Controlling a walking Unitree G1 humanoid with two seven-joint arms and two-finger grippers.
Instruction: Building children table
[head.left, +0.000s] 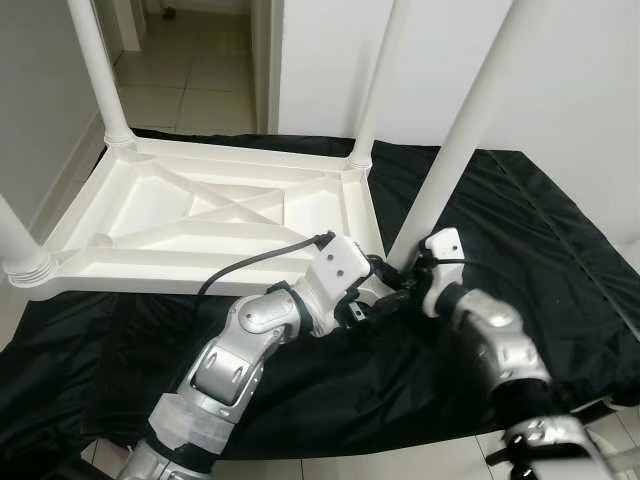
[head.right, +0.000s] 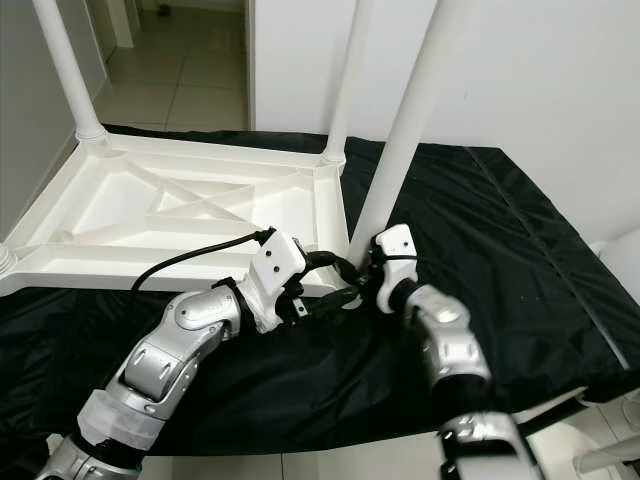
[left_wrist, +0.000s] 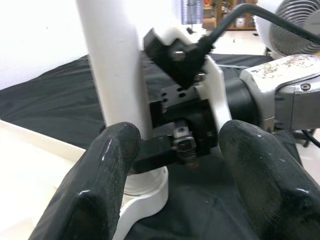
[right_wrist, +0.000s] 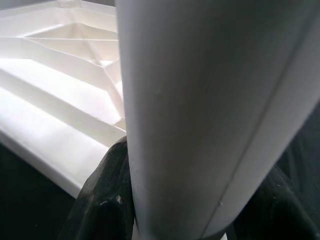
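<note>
Clamping table leg (head.left: 455, 140) | right gripper (head.left: 405, 272) | left gripper (head.left: 385, 290) open beside

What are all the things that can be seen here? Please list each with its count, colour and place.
Table top: one, white plastic, lying upside down on the black sheet, ribbed underside facing up.
Table legs: four, white, standing up from the corners; far left, far right, near left, near right.
Black sheet: one, spread under the table top.
Floor tiles: light, beyond the table through a doorway.
Walls: white, behind the table.
Right gripper: black fingers closed around the base of the near right leg.
Left gripper: black fingers open, beside the same leg base, facing the right gripper.
</note>
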